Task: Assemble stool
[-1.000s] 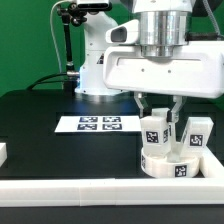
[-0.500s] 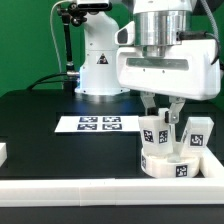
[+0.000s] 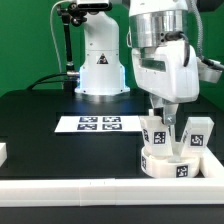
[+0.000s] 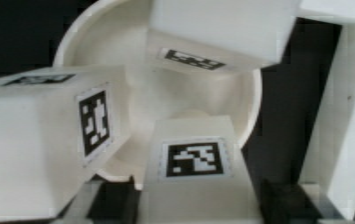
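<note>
The white ring-like seat point(image 3: 165, 165) lies at the exterior view's right, near the front rail. A tagged leg point(image 3: 152, 133) stands upright on its left side. A second tagged leg point(image 3: 198, 132) stands at its right front. My gripper point(image 3: 167, 120) hangs straight down over the seat, its fingers on both sides of the left leg point(image 3: 172, 131). In the wrist view the gripper point(image 4: 206, 196) is shut on that leg point(image 4: 200, 152), which stands on the seat point(image 4: 112, 35) with the two other legs point(image 4: 58, 120) point(image 4: 218, 35) around it.
The marker board point(image 3: 98, 124) lies on the black table left of the seat. A long white rail point(image 3: 100, 190) runs along the front edge, and a short white piece point(image 3: 3, 152) sits at the left edge. The arm's base point(image 3: 100, 65) stands behind.
The wrist and its housing have turned about the vertical axis while the fingers stay on the leg over the seat. The seat and the other legs have not moved.
</note>
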Action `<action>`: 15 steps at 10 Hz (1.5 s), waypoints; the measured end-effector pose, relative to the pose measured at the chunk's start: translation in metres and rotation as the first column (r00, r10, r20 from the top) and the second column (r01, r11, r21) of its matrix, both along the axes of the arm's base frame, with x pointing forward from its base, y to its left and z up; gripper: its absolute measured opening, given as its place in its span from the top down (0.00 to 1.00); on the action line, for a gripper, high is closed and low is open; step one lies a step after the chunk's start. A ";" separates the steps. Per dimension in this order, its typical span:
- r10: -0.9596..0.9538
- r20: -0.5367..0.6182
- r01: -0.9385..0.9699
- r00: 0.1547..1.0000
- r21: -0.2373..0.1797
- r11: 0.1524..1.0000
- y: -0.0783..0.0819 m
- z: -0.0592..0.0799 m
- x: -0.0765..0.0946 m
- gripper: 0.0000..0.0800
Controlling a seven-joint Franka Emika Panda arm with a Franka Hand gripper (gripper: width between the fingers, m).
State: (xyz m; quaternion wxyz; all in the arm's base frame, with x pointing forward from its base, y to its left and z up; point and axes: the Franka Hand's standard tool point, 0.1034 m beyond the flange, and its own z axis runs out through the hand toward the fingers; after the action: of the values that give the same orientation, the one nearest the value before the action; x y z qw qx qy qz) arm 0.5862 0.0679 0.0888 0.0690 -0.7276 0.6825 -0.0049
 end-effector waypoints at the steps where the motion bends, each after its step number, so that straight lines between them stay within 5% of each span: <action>1: -0.055 -0.001 0.055 0.998 0.019 0.998 -0.001 0.000 0.000 0.58; 2: -0.100 -0.005 0.100 0.995 0.030 0.995 -0.001 0.000 0.001 0.58; 4: -0.122 -0.008 0.122 0.992 0.038 0.992 0.002 0.000 0.000 0.34; 5: -0.120 -0.008 0.120 0.993 0.038 0.992 0.002 0.000 0.000 0.34; 6: -0.110 -0.007 0.110 0.994 0.037 0.993 0.002 0.001 0.000 0.22; 9: 0.041 0.029 -0.042 0.999 0.035 0.998 0.002 0.021 0.005 0.19; 12: 0.160 0.046 -0.161 0.986 0.016 0.987 0.001 0.022 0.006 0.19; 15: 0.501 0.043 -0.498 0.864 -0.069 0.864 0.003 0.017 0.004 0.19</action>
State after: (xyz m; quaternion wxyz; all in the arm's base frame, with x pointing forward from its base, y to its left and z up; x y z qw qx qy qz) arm 0.5898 0.0705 0.1062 0.0680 -0.8806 0.4681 -0.0276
